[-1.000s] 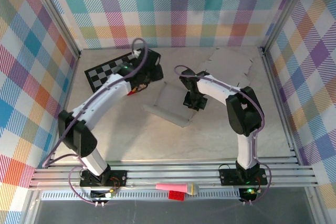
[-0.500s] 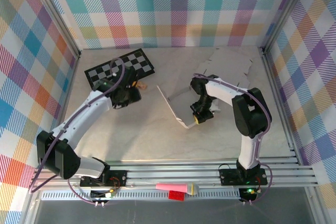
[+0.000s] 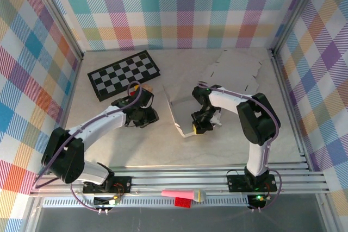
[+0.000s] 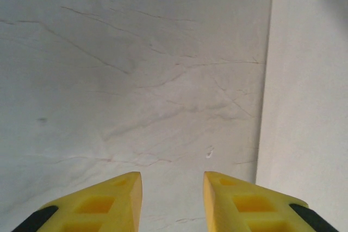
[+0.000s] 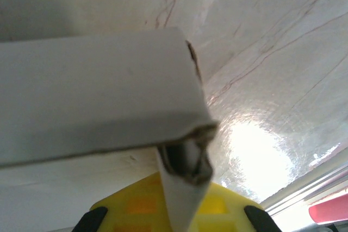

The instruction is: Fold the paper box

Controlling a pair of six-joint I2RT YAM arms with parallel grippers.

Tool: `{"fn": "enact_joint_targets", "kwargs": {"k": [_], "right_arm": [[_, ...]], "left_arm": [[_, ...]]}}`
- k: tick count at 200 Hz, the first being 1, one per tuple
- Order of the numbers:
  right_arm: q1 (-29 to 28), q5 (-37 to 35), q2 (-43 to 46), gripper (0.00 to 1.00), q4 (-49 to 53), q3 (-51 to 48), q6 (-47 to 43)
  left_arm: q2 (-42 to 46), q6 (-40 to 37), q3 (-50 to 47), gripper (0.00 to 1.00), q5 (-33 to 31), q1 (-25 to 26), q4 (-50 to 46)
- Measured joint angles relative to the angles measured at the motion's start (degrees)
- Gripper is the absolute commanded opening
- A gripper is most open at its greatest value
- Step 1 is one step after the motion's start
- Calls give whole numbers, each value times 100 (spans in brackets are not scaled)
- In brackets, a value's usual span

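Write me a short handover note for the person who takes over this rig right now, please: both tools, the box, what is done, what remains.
Left tool: open, empty, low over the table, just left of the paper box.
Right tool: shut on the box's near edge.
Done: one side panel is raised.
Left: fold the other panels; the box is not yet formed.
A flat cardboard cutout lies at the back right.

A robotics lab test cell: plaid-printed walls [image 3: 185, 9] enclose a marble-look surface [image 3: 163, 145], aluminium rails [image 3: 179, 180] frame it, and a black-and-white checkerboard [image 3: 124, 74] lies at the back.
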State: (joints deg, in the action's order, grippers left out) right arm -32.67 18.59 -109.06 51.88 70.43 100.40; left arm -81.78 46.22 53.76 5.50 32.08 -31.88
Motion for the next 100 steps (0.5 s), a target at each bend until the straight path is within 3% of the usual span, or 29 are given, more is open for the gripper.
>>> {"fn": "enact_joint_targets", "kwargs": {"k": [26, 64, 100], "right_arm": [[-7, 59, 0, 0, -72, 0, 17], [-37, 103, 0, 10, -92, 0, 70], [-61, 107, 0, 27, -90, 0, 140]], "left_arm": [[-339, 138, 9, 34, 0, 85, 310], [-623, 243, 144, 34, -57, 129, 481], [-649, 243, 245, 34, -131, 129, 562]]}}
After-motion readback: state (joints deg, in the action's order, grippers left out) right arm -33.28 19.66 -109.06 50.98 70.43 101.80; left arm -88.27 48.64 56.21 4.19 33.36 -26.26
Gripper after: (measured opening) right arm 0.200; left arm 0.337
